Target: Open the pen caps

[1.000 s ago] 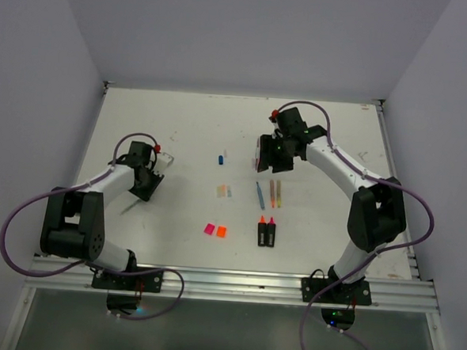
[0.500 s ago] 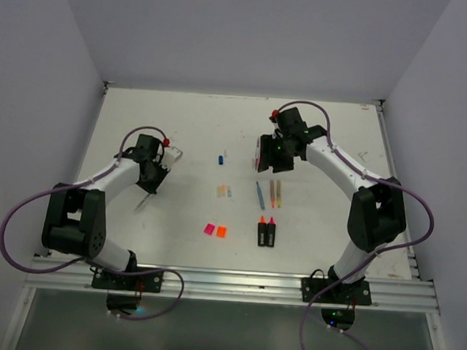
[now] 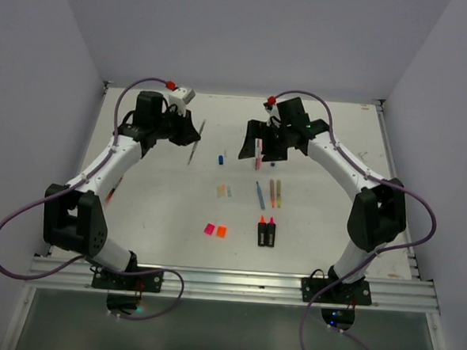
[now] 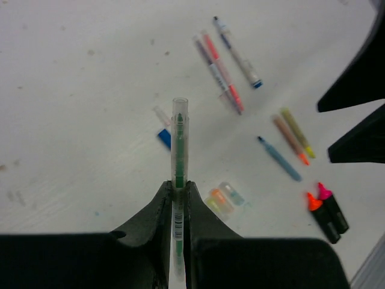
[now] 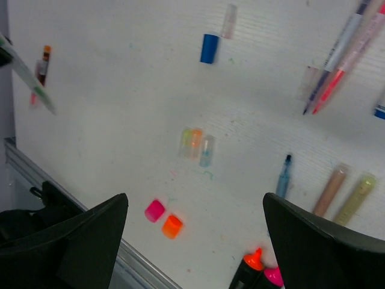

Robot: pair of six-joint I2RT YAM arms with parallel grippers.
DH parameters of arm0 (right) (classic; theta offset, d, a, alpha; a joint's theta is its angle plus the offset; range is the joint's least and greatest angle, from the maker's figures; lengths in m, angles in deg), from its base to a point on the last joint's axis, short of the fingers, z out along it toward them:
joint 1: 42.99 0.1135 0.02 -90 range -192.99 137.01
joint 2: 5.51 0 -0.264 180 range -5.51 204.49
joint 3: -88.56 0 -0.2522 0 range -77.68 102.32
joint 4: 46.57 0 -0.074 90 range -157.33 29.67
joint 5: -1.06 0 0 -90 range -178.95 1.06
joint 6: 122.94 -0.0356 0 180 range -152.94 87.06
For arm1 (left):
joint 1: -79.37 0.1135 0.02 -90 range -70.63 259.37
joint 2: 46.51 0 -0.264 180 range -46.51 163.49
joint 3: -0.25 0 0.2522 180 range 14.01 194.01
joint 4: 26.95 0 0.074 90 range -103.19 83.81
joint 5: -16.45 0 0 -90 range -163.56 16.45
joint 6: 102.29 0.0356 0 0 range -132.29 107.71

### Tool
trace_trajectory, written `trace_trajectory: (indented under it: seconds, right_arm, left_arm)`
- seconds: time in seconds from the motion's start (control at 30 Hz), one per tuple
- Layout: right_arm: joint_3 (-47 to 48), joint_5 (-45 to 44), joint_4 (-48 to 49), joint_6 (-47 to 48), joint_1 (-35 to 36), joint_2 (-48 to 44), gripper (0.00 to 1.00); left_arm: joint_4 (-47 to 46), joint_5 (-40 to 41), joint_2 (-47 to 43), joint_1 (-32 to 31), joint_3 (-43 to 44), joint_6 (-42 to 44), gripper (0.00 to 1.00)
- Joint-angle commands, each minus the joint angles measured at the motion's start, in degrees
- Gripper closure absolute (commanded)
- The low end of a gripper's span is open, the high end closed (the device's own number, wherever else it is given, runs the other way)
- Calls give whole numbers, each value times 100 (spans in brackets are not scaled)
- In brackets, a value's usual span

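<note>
My left gripper [image 4: 178, 189] is shut on a green pen [image 4: 179, 150] whose clear cap [image 4: 180, 109] is still on; it is held above the table, as the top view shows [image 3: 193, 145]. My right gripper [image 5: 195, 201] stands wide open with nothing in it, above the loose pen caps: pink [image 5: 154, 210], orange [image 5: 172, 226], blue [image 5: 209, 48], a clear one [image 5: 228, 21] and three translucent ones [image 5: 195, 143]. In the top view it [image 3: 263, 147] hovers over three uncapped pens [image 4: 219, 69].
Two black highlighters [image 3: 266, 232] with bare orange and pink tips lie near the front. Three uncapped thin pens [image 3: 270, 193] lie beside them. One more pen [image 3: 114, 187] lies at the left. Grey walls enclose the table [image 3: 333, 229].
My left gripper shut on the green pen, lifted it off the table and swung up toward the far middle. My right gripper opened wider and turned toward the left.
</note>
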Motion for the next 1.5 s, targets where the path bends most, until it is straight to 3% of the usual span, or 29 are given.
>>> trace_trajectory:
  seconds: [0.0,0.07,0.2,0.37,0.4,0.57,0.67,0.73,0.77,0.83,0.87,0.9,1.1,1.47]
  right_arm:
    - [-60,1104,808,-257,33,-211,1]
    - [-183,1359,1177,-336,85,-316,1]
    - [-455,2132,2073,-792,226,-370,5]
    - [-756,2160,3095,-1242,384,-327,17]
    - [-625,2160,2929,-1164,436,-239,19]
    - [-510,2020,3016,-1083,516,-142,27]
    - [-378,2107,2963,-1110,551,34,38]
    - [-360,2151,2980,-1128,595,69,52]
    - [-377,2186,3007,-1171,604,52,72]
    - [-439,2169,3015,-1180,639,34,95]
    - [-448,2178,3007,-1189,648,34,100]
    - [-465,2178,2998,-1189,648,17,100]
    - [-518,2222,2752,-1145,648,-106,100]
    - [-580,2608,2365,-1031,648,-80,100]
  left_arm:
    - [-2116,-1773,-266,-16,-632,-1930,100]
    - [-3475,-2150,-346,-16,-1088,-2576,100]
    - [-4869,-2434,-259,-34,-1432,-3964,100]
    - [-6957,-2329,-153,-139,-2003,-5582,100]
    - [-7198,-2276,-109,-174,-2170,-6081,100]
    - [-8078,-1969,-12,-227,-2513,-6955,100]
    - [-8421,-1811,5,-262,-2733,-7333,100]
    - [-8457,-1775,-3,-262,-2787,-7457,100]
    - [-8458,-1749,-3,-262,-2804,-7466,100]
    - [-8466,-1740,32,-262,-2805,-7475,100]
    - [-8432,-1731,41,-262,-2796,-7466,100]
    - [-8414,-1740,67,-262,-2778,-7448,100]
    - [-8106,-1810,84,-253,-2612,-7054,76]
    - [-7623,-1845,348,-183,-1987,-6728,73]
